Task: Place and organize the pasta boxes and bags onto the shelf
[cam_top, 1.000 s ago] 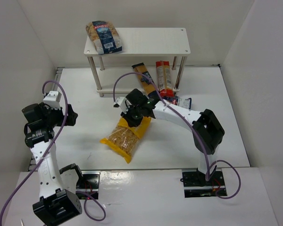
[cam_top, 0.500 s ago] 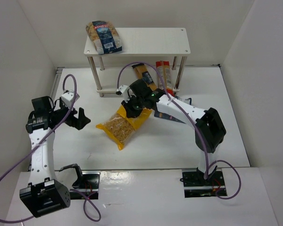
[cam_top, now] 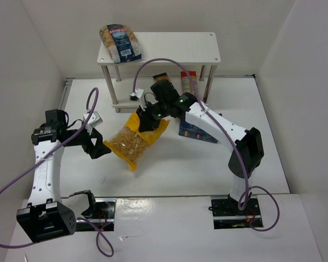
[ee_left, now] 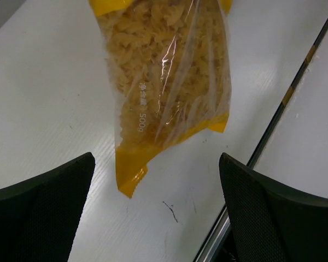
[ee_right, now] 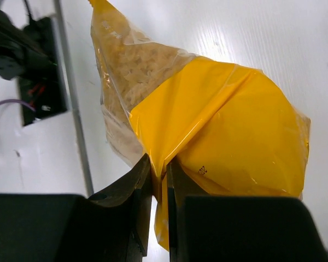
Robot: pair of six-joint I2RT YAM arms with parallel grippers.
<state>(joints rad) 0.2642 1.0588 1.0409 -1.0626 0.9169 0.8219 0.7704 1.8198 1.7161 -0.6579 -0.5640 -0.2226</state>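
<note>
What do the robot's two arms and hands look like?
The left arm and right arm have white links with bulky black joints. Purple cables loop along both. The left hand and right hand are black, with wide, dark, finely textured fingers. Small green lights glow on the right arm.

Right arm: stretched out long, elbow bent well to the right of the yellow crinkly plastic bag of short pasta (cam_top: 132, 143), white forearm slanting across to the bag's upper end, wrist angled down over it.
Right gripper (cam_top: 148, 122): black fingers (ee_right: 132, 188) pressed together on a fold of the bag's yellow top film, no gap showing beside the film.
Left arm: rises near-vertical to the left of the bag, wrist turned toward the bag's lower end.
Left gripper (cam_top: 98, 146): jaws spread wide, just beside the bag's bottom corner, not touching it.
</note>
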